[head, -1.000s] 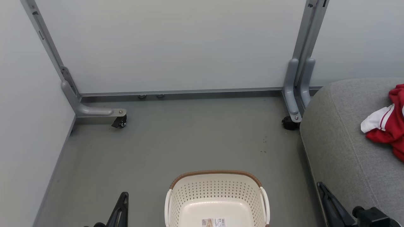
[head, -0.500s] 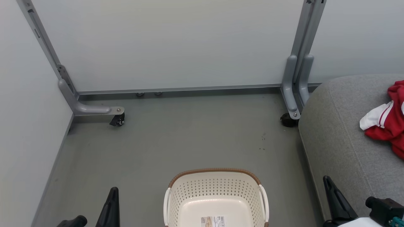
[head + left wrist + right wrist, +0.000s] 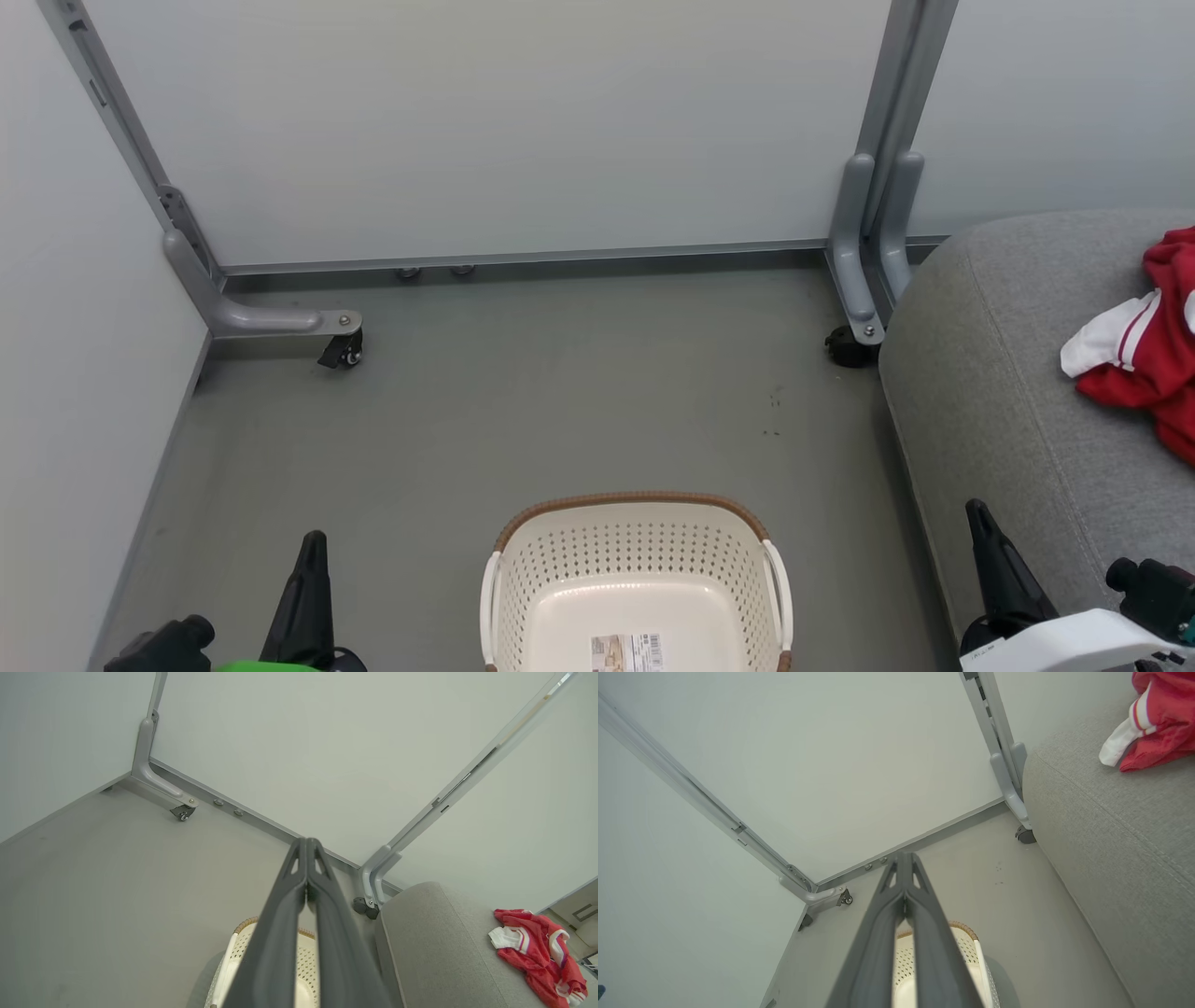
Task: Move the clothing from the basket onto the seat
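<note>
Open floor [image 3: 560, 401] runs from the basket [image 3: 635, 560] to the rear panel [image 3: 523, 131]; passage there is free. The basket mouth is open upward. The seat [image 3: 990, 373] rises just right of the basket, its near cushion bare, with the clothing [image 3: 1148, 364] towards its right. Obstacles: side panel [image 3: 65, 327] at left, castor foot [image 3: 280, 324] projecting at the left rear corner, double post [image 3: 868, 233] at the seat's rear corner.
</note>
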You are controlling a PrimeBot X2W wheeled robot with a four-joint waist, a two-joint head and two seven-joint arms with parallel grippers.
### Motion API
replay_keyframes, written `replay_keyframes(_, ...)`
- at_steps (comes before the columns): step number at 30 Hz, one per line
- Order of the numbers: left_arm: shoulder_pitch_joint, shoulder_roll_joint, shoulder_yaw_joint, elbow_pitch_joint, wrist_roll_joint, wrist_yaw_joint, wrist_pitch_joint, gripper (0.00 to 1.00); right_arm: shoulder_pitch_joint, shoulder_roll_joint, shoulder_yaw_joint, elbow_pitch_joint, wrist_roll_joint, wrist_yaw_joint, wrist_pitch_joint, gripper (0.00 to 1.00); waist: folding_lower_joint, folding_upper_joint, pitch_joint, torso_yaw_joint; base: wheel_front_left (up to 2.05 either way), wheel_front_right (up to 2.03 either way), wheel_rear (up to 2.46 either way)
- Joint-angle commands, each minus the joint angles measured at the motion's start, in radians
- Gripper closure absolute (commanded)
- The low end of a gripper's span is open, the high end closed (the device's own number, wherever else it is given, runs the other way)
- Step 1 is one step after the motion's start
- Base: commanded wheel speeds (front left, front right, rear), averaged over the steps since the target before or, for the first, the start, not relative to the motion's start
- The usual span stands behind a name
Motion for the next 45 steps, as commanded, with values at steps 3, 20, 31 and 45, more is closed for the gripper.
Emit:
replay_keyframes(3,-0.043,0.008,0.011,-0.004,-0.07,-0.004,0.011,1.0,-0.036,-0.004,-0.009,0.001,0.069,-0.001,0.016,1.0,0.0,0.0,0.003,-0.002,0.0,0.0,0.0)
replay_keyframes(20,-0.094,0.013,0.038,0.021,-0.3,-0.007,0.063,1.0,-0.088,0.002,-0.027,0.04,0.293,-0.001,0.069,1.0,0.0,0.0,0.018,-0.012,0.0,0.0,0.0)
replay_keyframes(31,-0.124,0.014,0.055,0.037,-0.426,-0.008,0.095,1.0,-0.118,0.006,-0.039,0.062,0.417,-0.001,0.1,1.0,0.0,0.0,0.027,-0.018,0.0,0.0,0.0)
replay_keyframes(45,-0.158,0.014,0.077,0.055,-0.571,-0.01,0.132,1.0,-0.152,0.012,-0.054,0.089,0.559,-0.001,0.137,1.0,0.0,0.0,0.039,-0.026,0.0,0.0,0.0)
